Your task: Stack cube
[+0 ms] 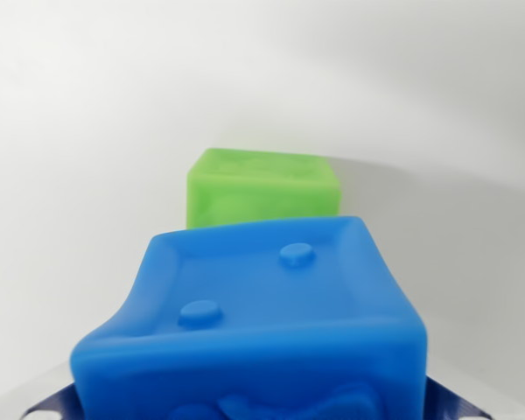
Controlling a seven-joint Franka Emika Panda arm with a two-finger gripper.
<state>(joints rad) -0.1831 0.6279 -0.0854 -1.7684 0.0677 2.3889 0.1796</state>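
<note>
A soft blue cube (262,324) with raised dots on its top face fills the lower half of the wrist view, very close to the camera. It sits tilted and its sides look squeezed in. My gripper (249,409) is shut on it; only slivers of the fingertips (37,404) show at the bottom corners, one on each side of the cube. Beyond the blue cube, a green cube (264,185) rests on the white surface, partly hidden behind the blue cube's far edge.
A plain white tabletop (79,131) surrounds both cubes, with a soft shadow to the right of the green cube. Nothing else is in view.
</note>
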